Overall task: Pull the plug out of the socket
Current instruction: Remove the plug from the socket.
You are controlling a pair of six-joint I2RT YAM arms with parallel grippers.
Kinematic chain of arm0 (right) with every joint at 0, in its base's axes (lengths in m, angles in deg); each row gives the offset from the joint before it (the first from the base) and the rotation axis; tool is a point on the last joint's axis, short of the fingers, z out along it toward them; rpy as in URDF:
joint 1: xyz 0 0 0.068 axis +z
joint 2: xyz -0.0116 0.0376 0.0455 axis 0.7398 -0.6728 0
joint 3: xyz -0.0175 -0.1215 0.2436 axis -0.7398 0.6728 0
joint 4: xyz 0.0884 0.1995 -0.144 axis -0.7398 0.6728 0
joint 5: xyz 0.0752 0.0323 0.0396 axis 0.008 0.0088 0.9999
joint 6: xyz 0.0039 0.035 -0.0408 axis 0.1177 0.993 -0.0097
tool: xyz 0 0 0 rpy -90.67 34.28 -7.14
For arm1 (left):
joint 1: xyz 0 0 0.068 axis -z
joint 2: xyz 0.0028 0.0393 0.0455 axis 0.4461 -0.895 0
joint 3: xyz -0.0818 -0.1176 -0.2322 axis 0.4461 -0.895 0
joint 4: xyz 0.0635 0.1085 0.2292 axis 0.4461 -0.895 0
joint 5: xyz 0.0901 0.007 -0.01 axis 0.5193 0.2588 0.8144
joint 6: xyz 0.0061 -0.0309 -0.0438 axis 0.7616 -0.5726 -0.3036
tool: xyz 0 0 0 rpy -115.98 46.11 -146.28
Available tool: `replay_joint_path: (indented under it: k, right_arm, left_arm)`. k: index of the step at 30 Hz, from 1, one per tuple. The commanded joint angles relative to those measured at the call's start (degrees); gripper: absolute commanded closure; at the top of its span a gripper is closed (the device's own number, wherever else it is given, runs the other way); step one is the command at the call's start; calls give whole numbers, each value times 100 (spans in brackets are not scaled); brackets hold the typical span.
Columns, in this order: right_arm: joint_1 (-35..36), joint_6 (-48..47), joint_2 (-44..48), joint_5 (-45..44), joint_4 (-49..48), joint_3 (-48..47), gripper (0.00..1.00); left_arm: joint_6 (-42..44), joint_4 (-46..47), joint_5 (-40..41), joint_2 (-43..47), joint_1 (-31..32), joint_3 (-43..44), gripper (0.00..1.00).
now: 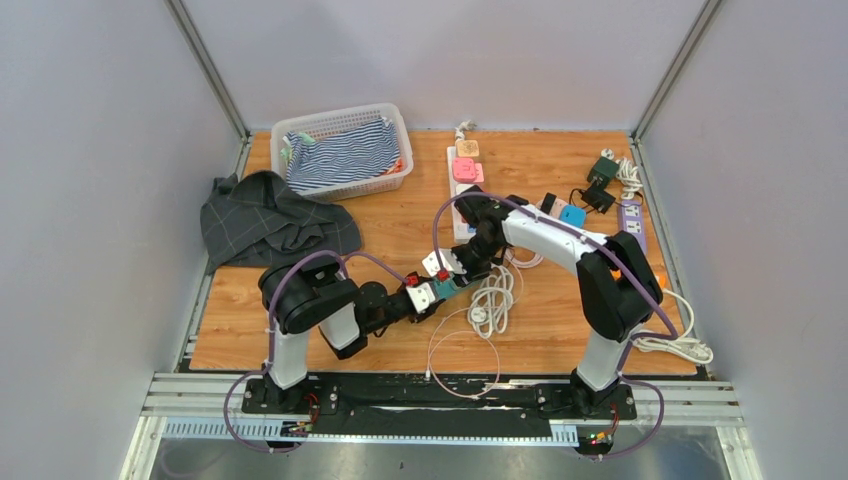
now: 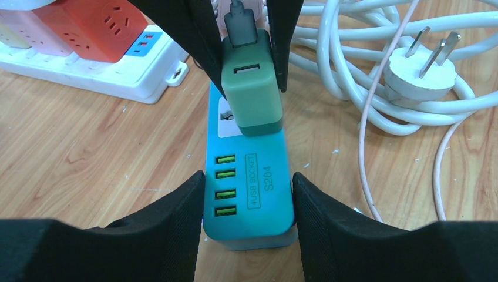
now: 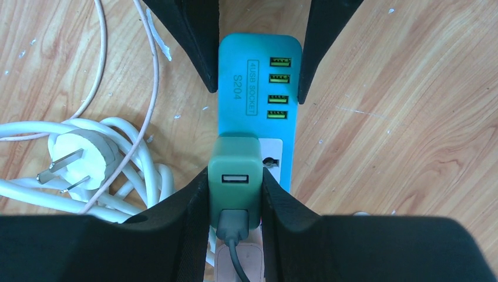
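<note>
Right gripper (image 3: 234, 182) clamps the green plug (image 2: 251, 88), seated in the teal socket strip (image 3: 246, 76); left gripper (image 2: 248, 179) pinches the strip's end. A skewed pull could jam the plug or drag the strip free.

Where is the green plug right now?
The green plug sits in the teal socket strip, bottom centre of the right wrist view, clamped by the right gripper, with the coiled white cable on its left.
</note>
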Motion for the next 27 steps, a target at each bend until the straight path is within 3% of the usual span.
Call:
replay_joint_path:
  k: [1, 8, 15, 22, 27]
  right_arm:
    - [8, 345, -135, 435, 365, -199, 100]
    - [59, 434, -137, 1110, 287, -132, 100]
    - [254, 441, -196, 772, 274, -131, 100]
    - [-395, 46, -44, 752, 348, 75, 100]
    - [2, 115, -177, 968, 339, 33, 100]
  left_arm:
    - [-126, 123, -442, -283, -99, 55, 60]
    - [-172, 108, -541, -353, -113, 104, 65]
    - [-196, 115, -576, -336, -144, 95, 77]
    - [-191, 114, -618, -340, -148, 103, 79]
    - [-183, 112, -638, -341, -150, 104, 79]
